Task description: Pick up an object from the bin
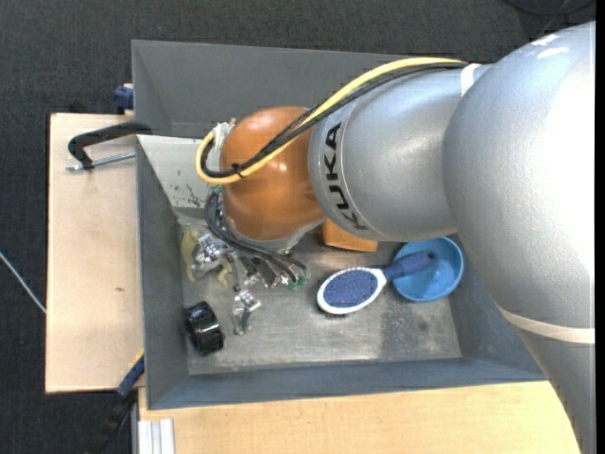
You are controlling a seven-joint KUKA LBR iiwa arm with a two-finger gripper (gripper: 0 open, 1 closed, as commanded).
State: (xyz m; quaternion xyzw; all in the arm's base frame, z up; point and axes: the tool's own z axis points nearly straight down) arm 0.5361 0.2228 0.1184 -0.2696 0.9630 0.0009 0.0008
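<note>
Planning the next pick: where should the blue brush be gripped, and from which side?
Probably the neck of the brush, from above, closing across it: it lies flat, its oval head is wide, and the blue cup crowds the handle's end.

Bare bin floor (302, 337) between small black object (202, 329) and blue-and-white brush (352, 288).

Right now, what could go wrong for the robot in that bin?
1. The gripper hangs low beside the small black thing, which lies close to the bin's wall. It might just push that thing into the corner instead of catching it.
2. The blue brush and blue cup lie close under the arm. A sideways swing could knock them about.
</note>
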